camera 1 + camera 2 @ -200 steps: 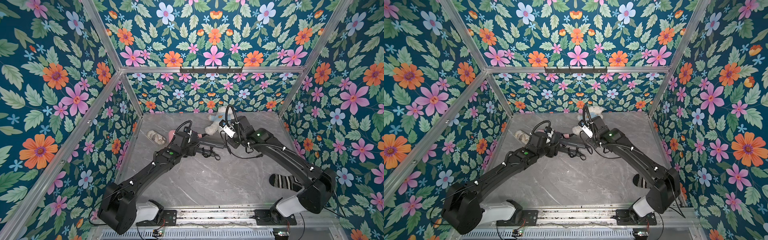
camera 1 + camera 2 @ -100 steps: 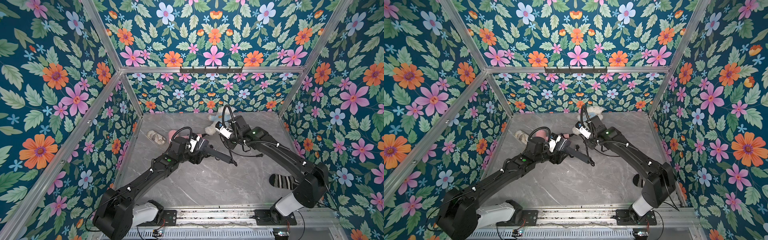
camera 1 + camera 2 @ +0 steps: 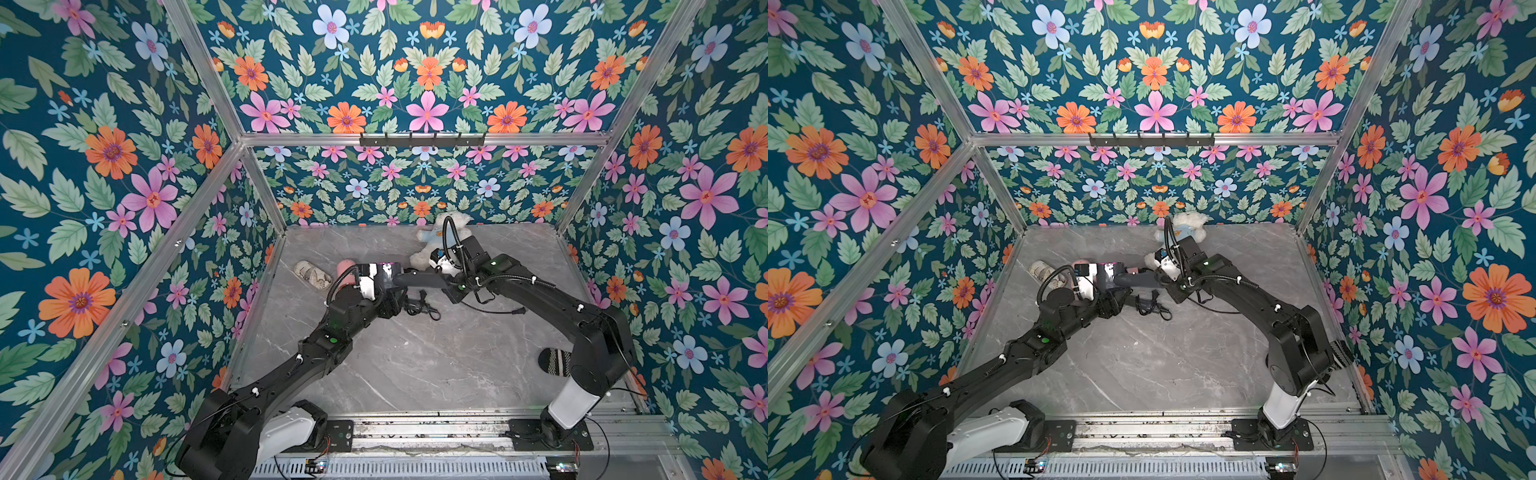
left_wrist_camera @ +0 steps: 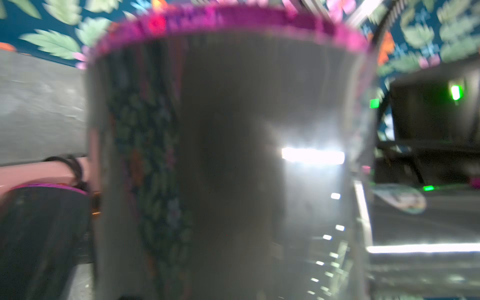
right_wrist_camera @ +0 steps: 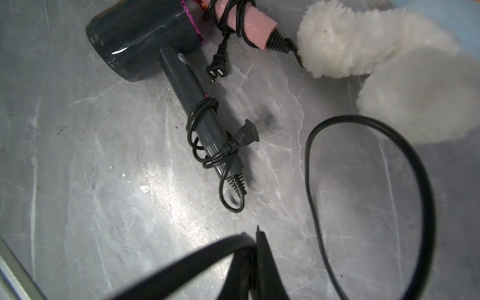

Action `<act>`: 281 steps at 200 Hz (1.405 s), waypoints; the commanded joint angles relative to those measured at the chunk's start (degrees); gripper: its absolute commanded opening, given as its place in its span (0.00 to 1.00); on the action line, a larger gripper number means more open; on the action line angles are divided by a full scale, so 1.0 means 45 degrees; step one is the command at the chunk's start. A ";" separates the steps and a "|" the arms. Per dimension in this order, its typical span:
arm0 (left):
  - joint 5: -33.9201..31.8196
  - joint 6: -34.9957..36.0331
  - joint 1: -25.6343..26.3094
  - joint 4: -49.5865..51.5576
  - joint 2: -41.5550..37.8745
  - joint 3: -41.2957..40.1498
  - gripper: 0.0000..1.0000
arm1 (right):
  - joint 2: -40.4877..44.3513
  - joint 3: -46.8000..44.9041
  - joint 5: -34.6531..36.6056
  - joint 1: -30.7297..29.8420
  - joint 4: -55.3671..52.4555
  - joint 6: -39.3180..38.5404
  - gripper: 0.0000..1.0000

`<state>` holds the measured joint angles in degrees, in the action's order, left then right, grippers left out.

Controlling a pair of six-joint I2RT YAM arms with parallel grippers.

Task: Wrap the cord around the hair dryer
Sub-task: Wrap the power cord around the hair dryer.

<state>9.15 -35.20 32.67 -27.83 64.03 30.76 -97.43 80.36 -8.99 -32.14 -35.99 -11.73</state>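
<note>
The grey marble table spreads beneath both arms. A white plush toy lies just beyond the right gripper, close beside it. The left gripper is clamped on the barrel of the dark hair dryer and holds it raised above the table. The barrel fills the left wrist view, and the handle reaches across to end just beside the right gripper. Below and ahead of the right gripper, a second dark dryer lies flat with its own cord coiled round its handle. A pink dryer, also wrapped, lies just beside that barrel, between it and the plush toy. The right gripper's fingers are pressed together on the black cord. The cord leaves the tips on one side and hangs in a loose loop over the table on the other.
</note>
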 commanded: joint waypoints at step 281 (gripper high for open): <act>-0.2714 0.6216 0.1197 0.6354 0.1091 0.1688 0.00 | -0.0422 0.4668 0.2634 -0.0319 -0.3707 -0.3376 0.00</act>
<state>-17.26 -12.01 38.13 4.32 73.84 40.97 -98.59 101.58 3.88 -35.42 -51.75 -24.21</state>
